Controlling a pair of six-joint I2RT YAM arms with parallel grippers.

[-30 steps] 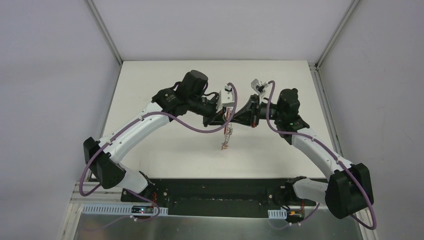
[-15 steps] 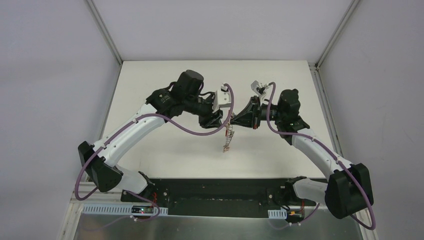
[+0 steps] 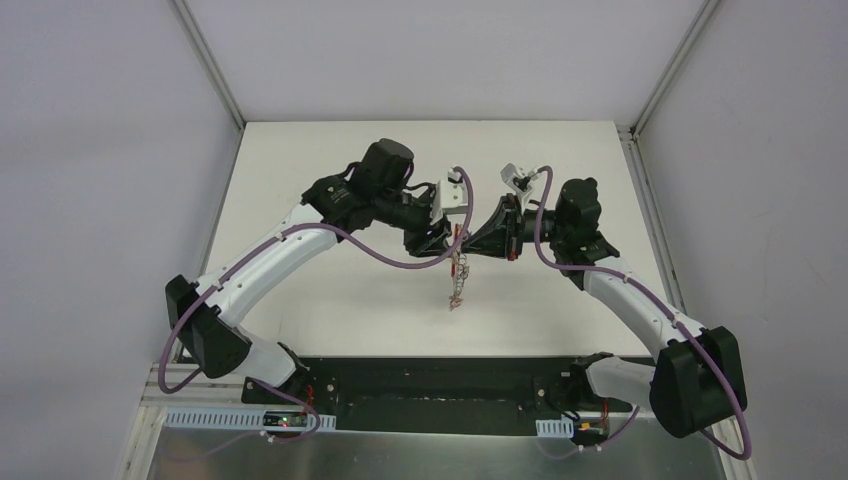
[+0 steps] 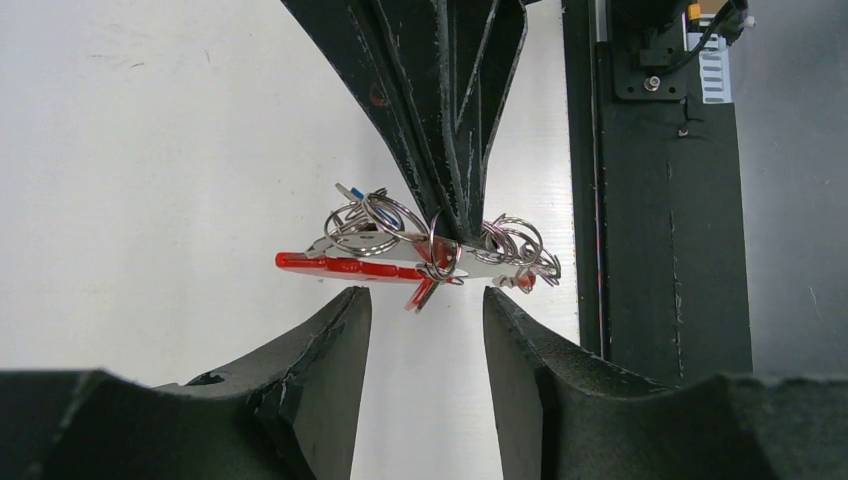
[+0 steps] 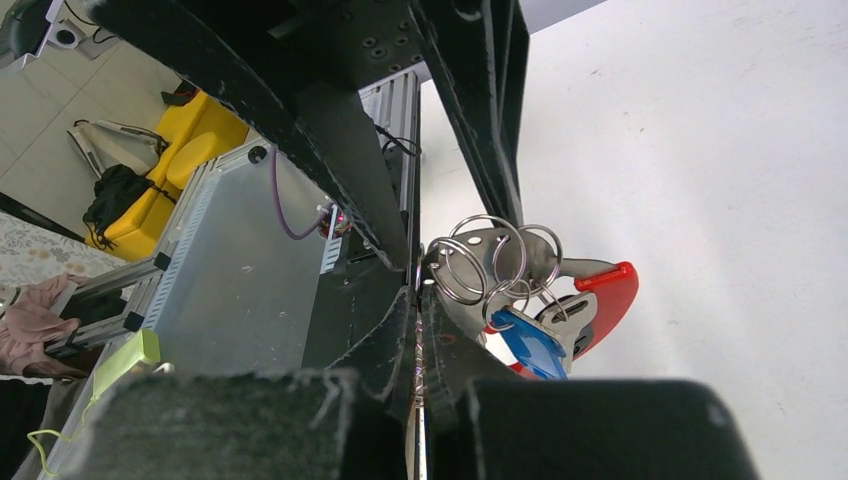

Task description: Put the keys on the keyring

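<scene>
**Top view.** My two arms meet nose to nose above the bench (image 3: 380,310). The keyring (image 3: 457,278) hangs from the meeting point as a short dangling bunch.

**Left wrist view.** My left jaws stand apart with nothing between them. The keyring sits just beyond the gap, its red band (image 4: 335,264) sticking out sideways. My right jaws come at it from the far side.

**Right wrist view.** My right jaws are closed on the keyring's grey metal rings (image 5: 490,258). A blue plastic head (image 5: 530,345) hangs beside those rings; I cannot tell whether it is a key or a tag.

**Risk.** The right grip seems to be on thin wire only, so the bunch may swivel or slip. If my left jaws close now, they may catch the band instead of a ring and tug the keyring free, dropping it.
</scene>
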